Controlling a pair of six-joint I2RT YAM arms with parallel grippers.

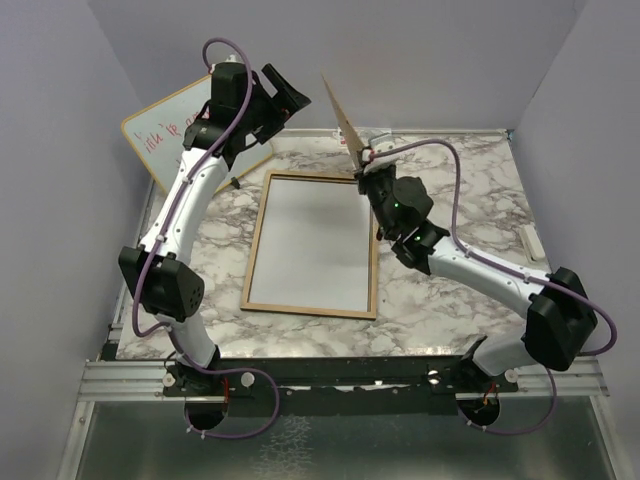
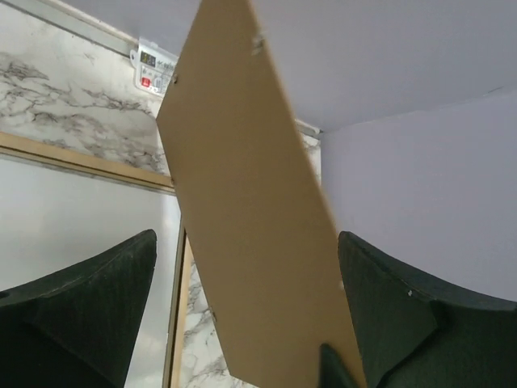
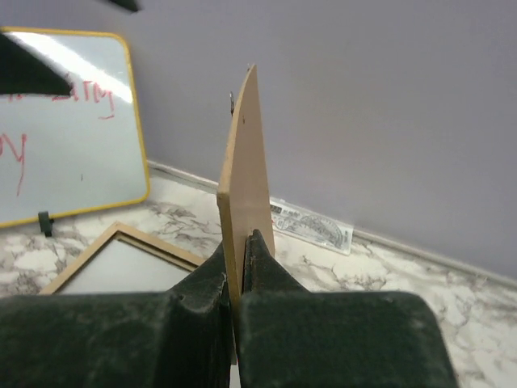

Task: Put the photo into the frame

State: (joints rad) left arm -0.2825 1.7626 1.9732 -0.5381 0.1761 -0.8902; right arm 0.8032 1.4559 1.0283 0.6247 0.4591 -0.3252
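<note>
The frame (image 1: 258, 245) lies flat mid-table, light wood face up, with a plain pale sheet (image 1: 315, 245) filling its opening. I cannot tell if that sheet is the photo's white reverse; no printed face shows. My right gripper (image 1: 365, 160) is shut on the lower edge of a plain brown board (image 1: 345, 120) and holds it tilted in the air above the frame's far right corner. The right wrist view shows the fingers (image 3: 266, 259) pinching the board (image 3: 246, 162) edge-on. My left gripper (image 1: 290, 100) is open and raised left of the board (image 2: 250, 226), apart from it.
A wood-edged whiteboard (image 1: 165, 130) with red handwriting leans at the back left, also in the right wrist view (image 3: 65, 121). A clear ruler (image 3: 311, 226) lies along the back wall. A small white device (image 2: 153, 73) sits at the table's right edge.
</note>
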